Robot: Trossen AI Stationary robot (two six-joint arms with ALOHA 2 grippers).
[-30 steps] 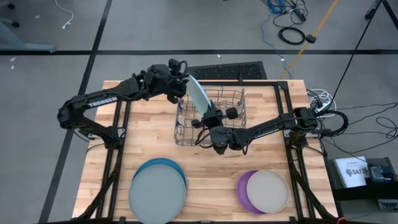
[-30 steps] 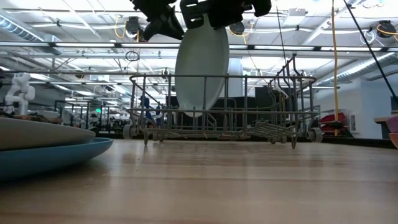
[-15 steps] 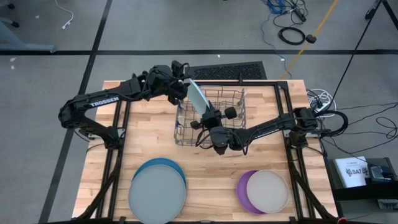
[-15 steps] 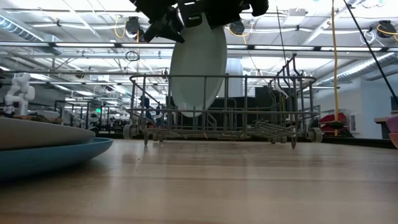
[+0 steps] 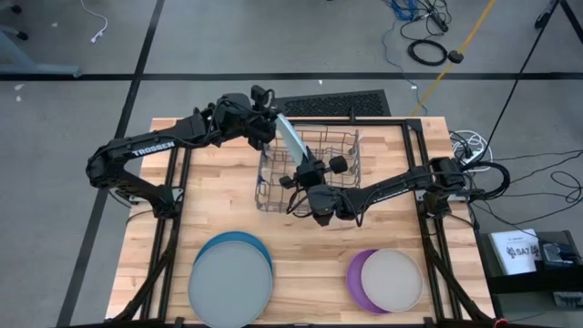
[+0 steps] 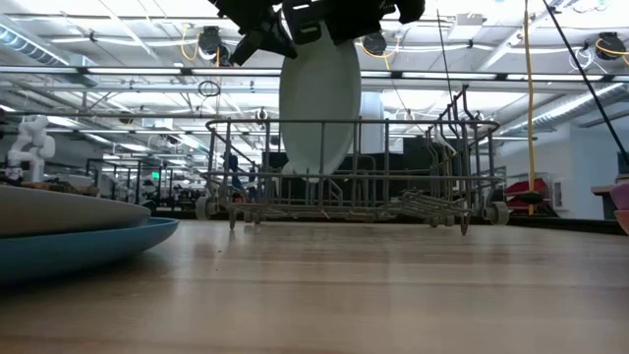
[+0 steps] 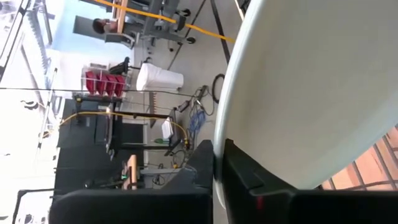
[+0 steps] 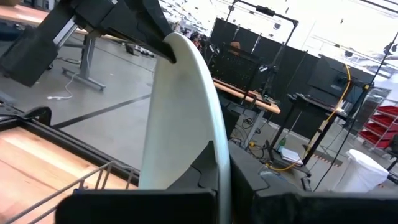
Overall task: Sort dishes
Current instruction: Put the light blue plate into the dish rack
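Observation:
A light blue plate (image 5: pixel 290 141) stands on edge above the grey wire dish rack (image 5: pixel 328 173), and both grippers hold it. In the low view the plate's lower part (image 6: pixel 314 167) reaches below the rack's top rail (image 6: pixel 413 121). My left gripper (image 5: pixel 266 123) is shut on the plate's upper far edge. My right gripper (image 5: pixel 303 173) is shut on its near edge, over the rack. A grey plate (image 5: pixel 230 282) lies on a darker blue one (image 5: pixel 246 241) at the near left. A beige-grey plate (image 5: pixel 393 278) lies on a purple one (image 5: pixel 357 273) at the near right. My left gripper pinches the plate's rim (image 7: pixel 219 155) between its two fingers, one on each face, coming from the table's left at the plate's upper far edge. The plate stands on edge in the hold. My right gripper pinches the rim (image 8: pixel 219 149) on the side opposite the left gripper (image 8: pixel 155 37). One finger is on each face, coming from the table's near side. The plate stands nearly upright, and its lower part hangs inside the rack's outline.
The rack stands at the table's far middle with upright tines (image 6: pixel 462 108) at its right end. The two plate stacks take up the near left and near right. Bare wood (image 5: pixel 310 264) lies between them.
The plate, held by both grippers, has turned slightly and looks narrower in both the high and low views. It stays over the rack's left part at about the same height. My left gripper has closed and my right gripper stays shut on it.

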